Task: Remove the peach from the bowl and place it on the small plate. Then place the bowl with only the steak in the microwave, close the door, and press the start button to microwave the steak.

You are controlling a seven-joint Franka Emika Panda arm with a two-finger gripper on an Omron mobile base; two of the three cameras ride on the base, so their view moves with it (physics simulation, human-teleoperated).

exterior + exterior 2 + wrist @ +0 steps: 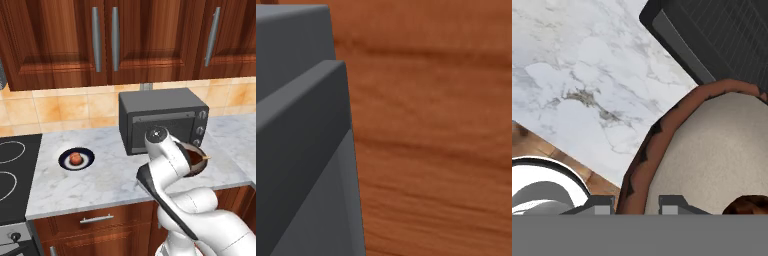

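White arm [165,165] bends low over the marble counter [110,175], its gripper [636,202] pinching the bowl [662,145] rim, one finger each side, before the dark oven [162,120]. Steak [749,204] lies inside. Left, the peach [76,158] sits on the plate [62,161]; wooden cabinets [125,40] hang above

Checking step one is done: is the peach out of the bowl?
Out. The peach sits on the small plate, left of the bowl.
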